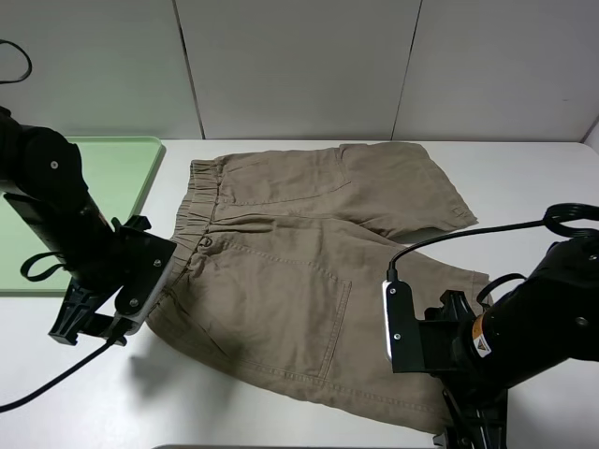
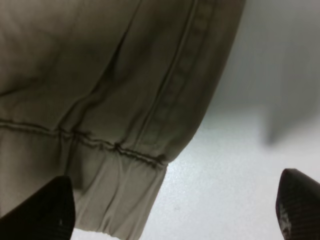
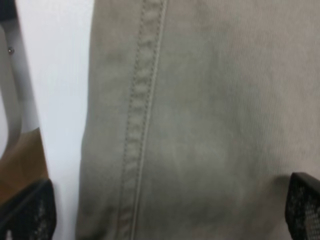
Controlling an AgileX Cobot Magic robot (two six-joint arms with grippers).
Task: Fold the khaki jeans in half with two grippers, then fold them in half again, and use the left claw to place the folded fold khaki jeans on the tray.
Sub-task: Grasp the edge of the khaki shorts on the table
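Note:
The khaki jeans point(image 1: 309, 271) lie spread flat on the white table, with the elastic waistband at the left and both legs pointing right. My left gripper point(image 1: 94, 323) hovers at the near corner of the waistband. In the left wrist view its jaws point(image 2: 172, 220) are open, one finger over the gathered waistband point(image 2: 120, 150) and the other over bare table. My right gripper point(image 1: 468, 426) is low over the near leg, open point(image 3: 165, 215), straddling the stitched side seam. Neither holds anything. The mint-green tray point(image 1: 122, 168) sits at the far left, partly hidden by the left arm.
A black cable point(image 1: 487, 229) from the right arm arcs above the near leg. The table's front edge runs close under the right gripper. A pale panelled wall point(image 1: 299, 65) stands behind the table.

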